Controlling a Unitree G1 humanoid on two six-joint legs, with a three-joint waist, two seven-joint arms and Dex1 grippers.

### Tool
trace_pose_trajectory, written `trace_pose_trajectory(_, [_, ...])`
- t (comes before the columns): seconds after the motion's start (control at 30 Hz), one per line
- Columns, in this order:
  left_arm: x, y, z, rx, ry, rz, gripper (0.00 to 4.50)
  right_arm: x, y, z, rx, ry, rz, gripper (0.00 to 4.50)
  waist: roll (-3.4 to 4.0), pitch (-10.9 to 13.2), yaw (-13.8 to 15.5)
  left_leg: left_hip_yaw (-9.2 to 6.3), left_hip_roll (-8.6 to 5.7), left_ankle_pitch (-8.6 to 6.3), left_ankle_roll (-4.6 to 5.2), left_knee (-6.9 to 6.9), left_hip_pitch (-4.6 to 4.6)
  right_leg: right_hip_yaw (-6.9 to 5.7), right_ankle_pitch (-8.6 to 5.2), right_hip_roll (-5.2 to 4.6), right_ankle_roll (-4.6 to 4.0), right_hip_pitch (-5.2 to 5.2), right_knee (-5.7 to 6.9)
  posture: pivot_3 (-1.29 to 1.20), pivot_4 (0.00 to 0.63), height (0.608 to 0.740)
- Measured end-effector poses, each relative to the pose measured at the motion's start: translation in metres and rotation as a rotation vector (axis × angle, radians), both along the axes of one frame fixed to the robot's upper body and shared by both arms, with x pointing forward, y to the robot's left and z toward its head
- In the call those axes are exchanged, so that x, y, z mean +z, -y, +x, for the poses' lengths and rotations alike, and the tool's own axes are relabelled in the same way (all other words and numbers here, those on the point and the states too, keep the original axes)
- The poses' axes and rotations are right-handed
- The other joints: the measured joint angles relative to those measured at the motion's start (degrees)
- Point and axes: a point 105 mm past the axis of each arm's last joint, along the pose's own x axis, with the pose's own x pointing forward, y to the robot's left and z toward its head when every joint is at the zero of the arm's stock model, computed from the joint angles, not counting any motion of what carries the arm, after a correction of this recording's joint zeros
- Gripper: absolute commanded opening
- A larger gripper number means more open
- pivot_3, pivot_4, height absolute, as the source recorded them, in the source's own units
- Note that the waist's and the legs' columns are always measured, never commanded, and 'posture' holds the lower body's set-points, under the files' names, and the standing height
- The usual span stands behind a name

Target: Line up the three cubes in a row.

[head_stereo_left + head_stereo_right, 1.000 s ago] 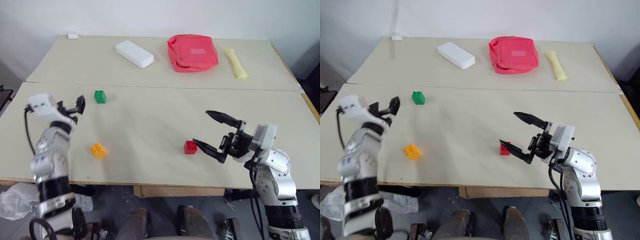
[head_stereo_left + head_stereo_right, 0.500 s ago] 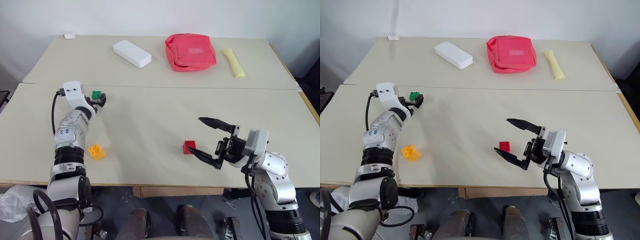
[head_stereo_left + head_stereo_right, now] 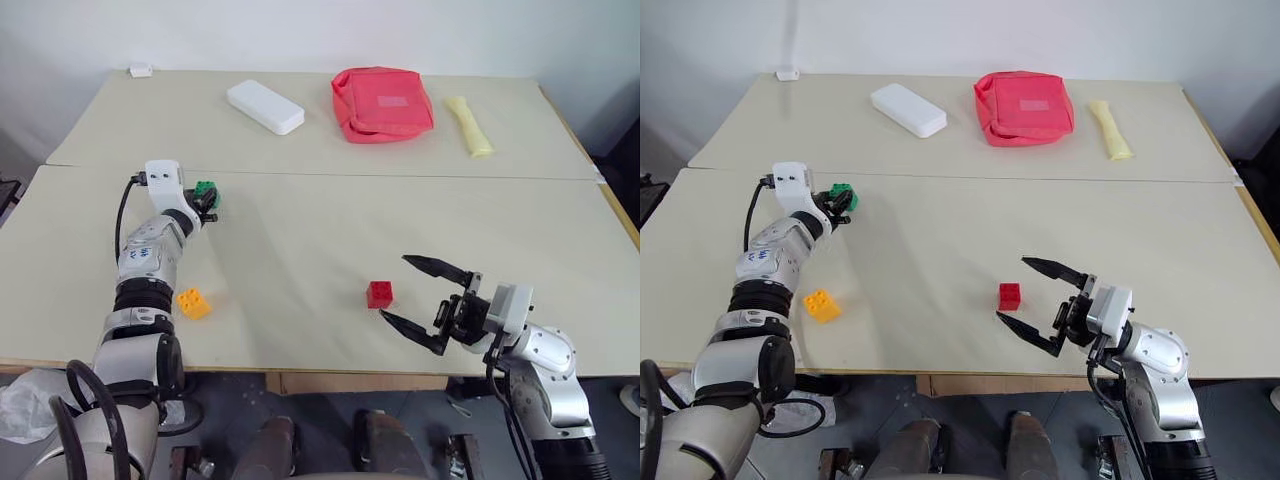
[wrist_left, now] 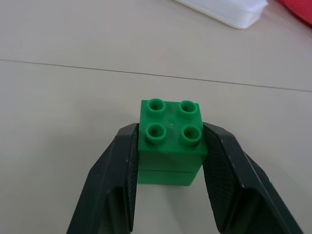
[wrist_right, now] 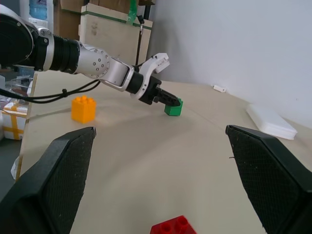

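Beige table [image 3: 300,230] was roomy; my left gripper [image 4: 170,161] pinched the green brick [image 4: 170,141] high, so it could've slipped. Right gripper [image 3: 418,303] gaped beside the red brick [image 3: 380,293].

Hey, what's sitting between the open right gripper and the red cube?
Nothing: bare table separates the right gripper from the red cube, seen from the left eye.

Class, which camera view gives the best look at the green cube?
The left wrist view: the green cube is close up, studs visible, clamped between the left tool's fingers. Both eye views and the right wrist view show it small and distant.
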Motion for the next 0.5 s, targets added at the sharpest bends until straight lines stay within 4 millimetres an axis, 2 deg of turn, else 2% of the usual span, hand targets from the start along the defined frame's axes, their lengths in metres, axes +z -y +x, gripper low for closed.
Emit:
trace_pose_trajectory(0.07, [0.013,0.0,-0.003,-0.082,0.057,0.008,1.5,0.0,0.0,0.0,-0.003,0.008,0.0,4.5,0.0,0.0,0.0,-0.01,0.01,0.0,0.0,0.0,0.0,-0.01,0.0,0.0,0.0,0.0,-0.01,0.0,0.15,0.74])
trace_pose_trajectory(0.13, [0.039,0.006,-0.016,-0.265,0.165,0.026,1.5,0.001,0.003,0.0,-0.016,0.015,0.0,4.5,0.0,0.0,-0.2,-0.01,0.06,-0.01,-0.02,-0.01,-0.02,-0.01,-0.01,0.01,-0.01,-0.01,-0.02,0.0,0.15,0.74])
trace_pose_trajectory(0.23, [0.077,0.021,-0.051,-0.612,0.304,0.136,1.5,0.003,0.018,0.001,-0.063,0.023,-0.035,4.5,0.02,0.0,-0.6,-0.01,0.06,-0.02,-0.02,-0.02,-0.02,0.0,-0.01,-0.08,-0.03,0.02,-0.06,0.0,0.15,0.74])
trace_pose_trajectory(0.27, [0.083,0.026,-0.059,-0.693,0.322,0.167,1.5,0.004,0.024,0.002,-0.083,0.024,-0.046,4.5,0.03,0.0,-0.6,-0.03,0.05,-0.02,-0.02,-0.02,0.01,0.0,-0.01,-0.08,-0.03,0.07,-0.08,0.0,0.15,0.74])
trace_pose_trajectory(0.33, [0.081,0.039,-0.082,-0.919,0.268,0.249,1.5,0.005,0.036,0.004,-0.118,0.027,-0.078,4.5,0.07,0.0,-0.4,-0.05,0.05,-0.02,0.0,0.01,0.04,0.03,-0.02,-0.08,-0.03,0.16,-0.12,0.0,0.15,0.74])
trace_pose_trajectory(0.4, [0.065,0.058,-0.103,-1.155,0.169,0.317,1.5,0.009,0.053,0.007,-0.17,0.033,-0.102,4.5,0.13,0.0,-0.1,-0.05,0.03,-0.04,0.05,0.03,0.06,0.17,-0.02,-0.08,-0.04,0.2,-0.11,0.0,0.15,0.74])
trace_pose_trajectory(0.5, [0.044,0.092,-0.122,-1.406,0.081,0.354,1.5,0.013,0.066,0.004,-0.189,0.038,-0.152,4.5,0.14,0.0,0.3,-0.16,0.03,-0.07,0.11,0.09,0.0,0.36,-0.02,-0.1,-0.04,0.23,-0.14,0.0,0.15,0.74])
